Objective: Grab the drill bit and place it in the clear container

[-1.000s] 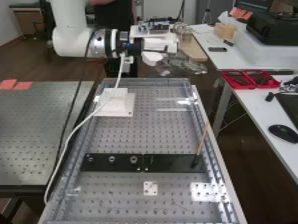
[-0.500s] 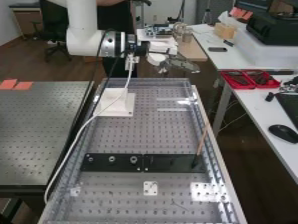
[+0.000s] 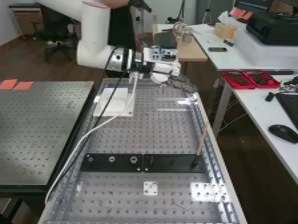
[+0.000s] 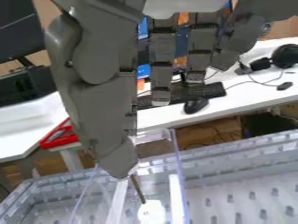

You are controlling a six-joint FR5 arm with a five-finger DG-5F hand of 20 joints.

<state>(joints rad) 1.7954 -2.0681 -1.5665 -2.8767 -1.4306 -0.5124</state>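
Pinching the bit (image 4: 138, 189), the hand (image 3: 175, 82) hangs above the clear container (image 4: 179, 160), bit slanting down from the thumb's tip; a thin stick (image 3: 202, 139) leans at the black plate (image 3: 169, 162)

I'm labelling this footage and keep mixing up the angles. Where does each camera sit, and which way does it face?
High view: fixed above the bench's near end, looking down along it at a slant; the arm and hand show.
Wrist view: on the arm's wrist, looking past the hand across the perforated bench towards the white desk.
Shared: hand, bench, desk, red tray, computer mouse.
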